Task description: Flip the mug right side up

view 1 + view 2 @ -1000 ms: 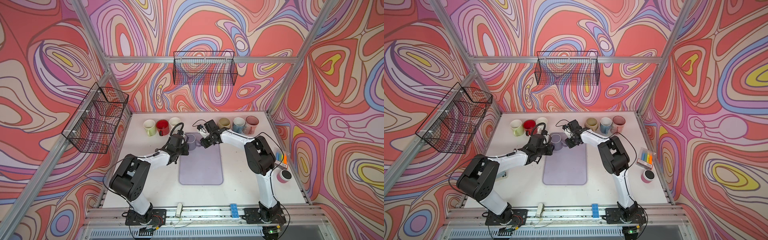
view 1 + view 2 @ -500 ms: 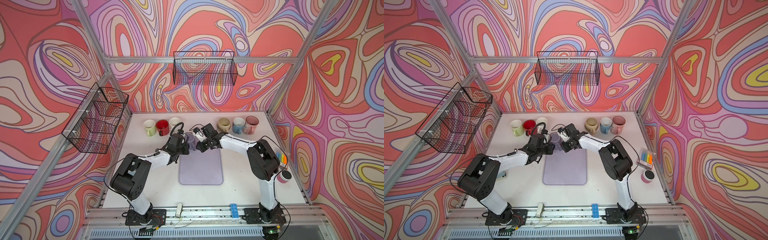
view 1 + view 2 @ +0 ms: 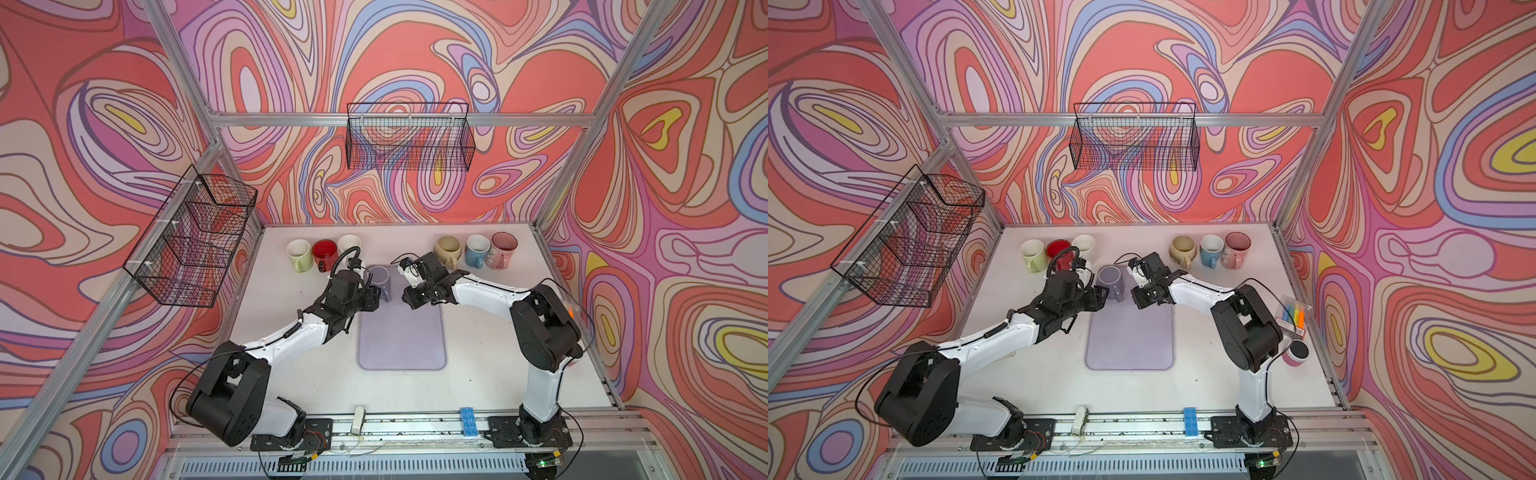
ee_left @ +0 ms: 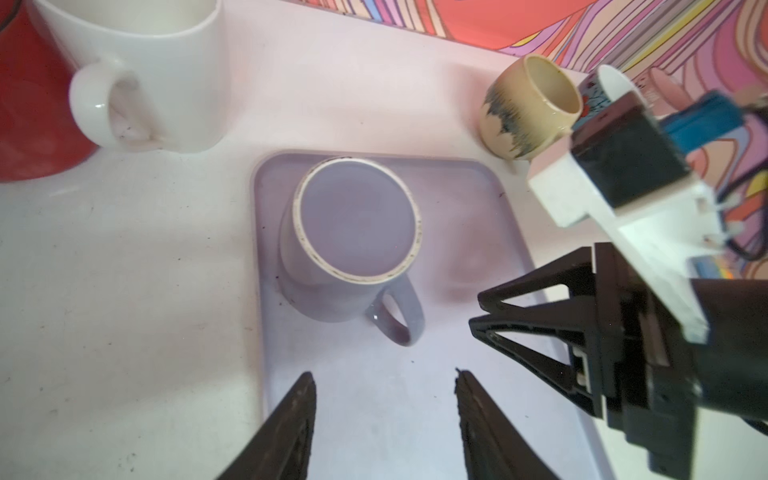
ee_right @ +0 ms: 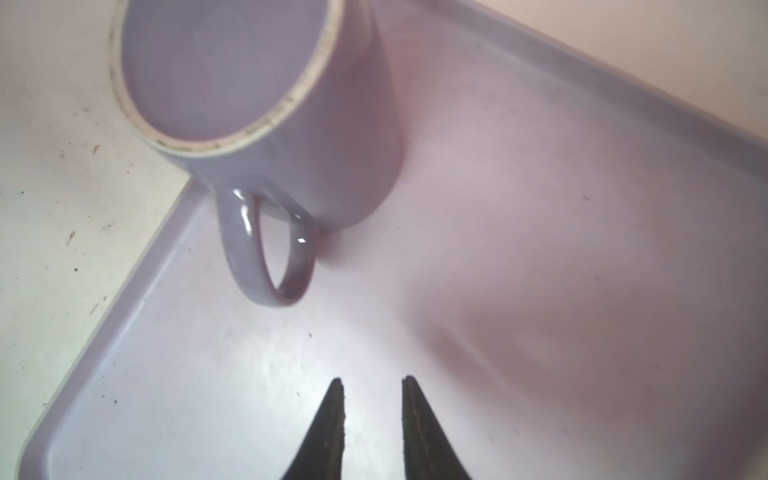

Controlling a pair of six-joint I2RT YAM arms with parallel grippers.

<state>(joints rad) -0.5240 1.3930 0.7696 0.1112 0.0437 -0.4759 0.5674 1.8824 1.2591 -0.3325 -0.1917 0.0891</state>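
The left hand hangs low over the far left corner of the mat. Its jaws stand well apart with nothing between them, and the tips point at the mug's handle without touching it. The right hand hovers over the mat's far end on the mug's other side. Its fingers are parted only by a narrow slit and it grips nothing. The two hands face each other across the mug, both clear of it.

The lavender mug stands on the mat's far left corner, close against the raised edge. From where I stand it looks upside down: a flat base with a pale, scuffed ring faces up, and the handle points toward the mat's middle.

Beyond the mat's far edge, on the white worktop, sit two groups of upright mugs. Green, red and white are off the left corner; beige, blue and pink are off the right. A pack of markers lies well right of the mat. A blue brick sits on the rail past the mat's near edge.
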